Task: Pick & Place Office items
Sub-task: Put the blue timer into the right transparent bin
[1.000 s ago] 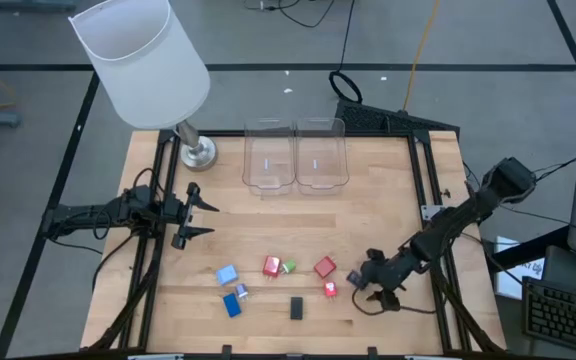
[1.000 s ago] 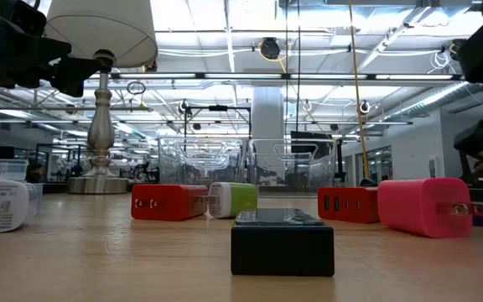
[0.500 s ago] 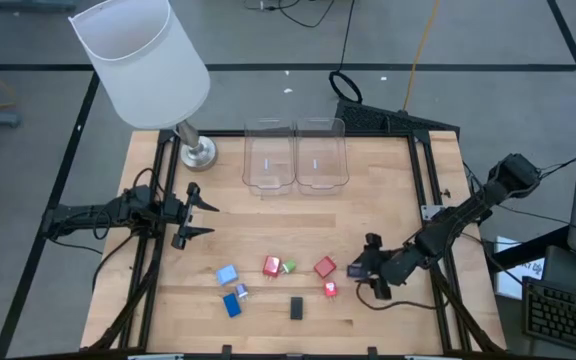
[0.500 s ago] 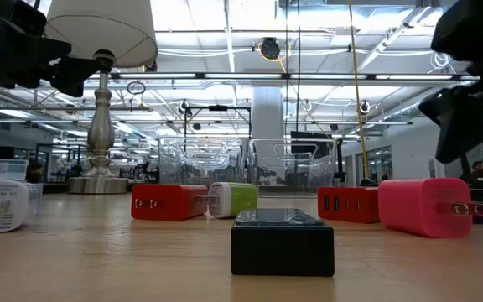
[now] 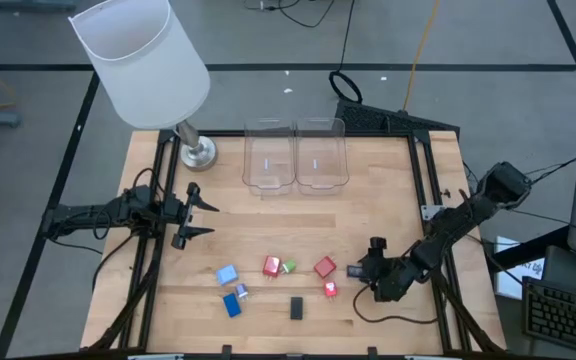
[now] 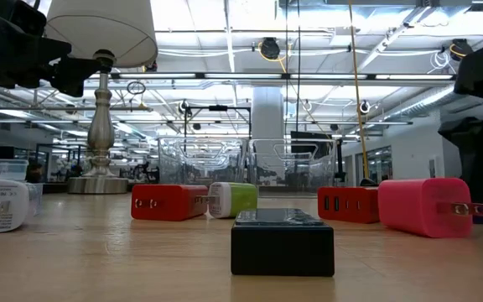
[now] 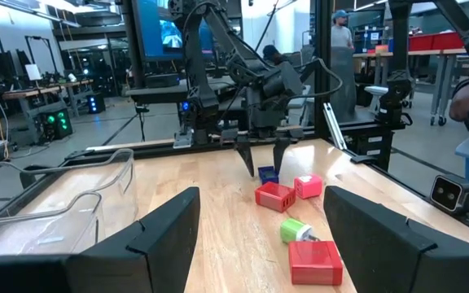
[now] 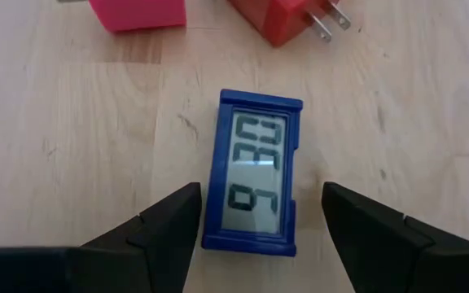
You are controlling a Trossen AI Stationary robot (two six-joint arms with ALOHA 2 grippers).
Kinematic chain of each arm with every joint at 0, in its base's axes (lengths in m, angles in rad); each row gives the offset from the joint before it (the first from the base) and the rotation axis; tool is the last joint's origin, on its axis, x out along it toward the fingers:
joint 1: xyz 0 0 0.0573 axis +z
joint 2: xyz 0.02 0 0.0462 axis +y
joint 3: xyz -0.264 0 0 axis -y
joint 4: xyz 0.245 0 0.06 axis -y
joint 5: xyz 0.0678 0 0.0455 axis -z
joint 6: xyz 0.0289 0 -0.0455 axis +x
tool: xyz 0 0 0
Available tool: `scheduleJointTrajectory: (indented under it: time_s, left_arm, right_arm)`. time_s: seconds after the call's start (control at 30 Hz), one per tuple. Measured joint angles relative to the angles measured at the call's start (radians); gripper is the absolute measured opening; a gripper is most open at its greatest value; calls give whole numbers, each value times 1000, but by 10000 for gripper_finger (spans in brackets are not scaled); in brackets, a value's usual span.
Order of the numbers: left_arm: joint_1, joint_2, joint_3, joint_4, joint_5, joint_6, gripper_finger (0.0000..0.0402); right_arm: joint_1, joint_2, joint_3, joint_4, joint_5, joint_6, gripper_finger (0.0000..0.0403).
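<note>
Several digits on blue clock (image 8: 254,172), right-wrist-only.

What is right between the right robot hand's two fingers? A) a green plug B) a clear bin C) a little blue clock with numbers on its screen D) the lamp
C: in the right wrist view the little blue clock lies flat on the table between the open fingers of the right gripper, not yet gripped.

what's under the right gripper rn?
Between the right gripper's open fingers lies a blue digital clock, display up, flat on the table. Its underside is hidden.
</note>
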Motion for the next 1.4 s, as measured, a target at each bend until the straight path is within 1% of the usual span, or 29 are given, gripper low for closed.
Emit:
scheduleJointTrajectory:
  time_s: [0.3,0.4,0.5,0.73,0.8,0.93,1.07,1.2,1.3,1.4]
  left_arm:
    - [0,0,0,0,0,0,267]
    - [0,0,0,0,0,0,267]
    - [0,0,0,0,0,0,267]
    - [0,0,0,0,0,0,267]
    - [0,0,0,0,0,0,267]
    - [0,0,0,0,0,0,267]
    - [0,0,0,0,0,0,267]
    - [0,0,0,0,0,0,267]
    - [0,0,0,0,0,0,267]
    - [0,0,0,0,0,0,267]
  right_arm:
    - [5,21,3,2,-19,27,251]
    - [5,21,3,-2,-23,41,245]
    - [5,22,3,-5,-28,41,226]
    - [5,23,2,-5,-32,35,160]
    - [5,23,2,-6,-32,33,151]
    - [5,23,2,-6,-31,19,152]
    - [4,1,-1,-12,-36,14,168]
    - [5,-59,-6,-32,-53,4,160]
    - [4,-111,-3,-14,-43,-27,151]
    - [4,-154,-3,-16,-30,-56,152]
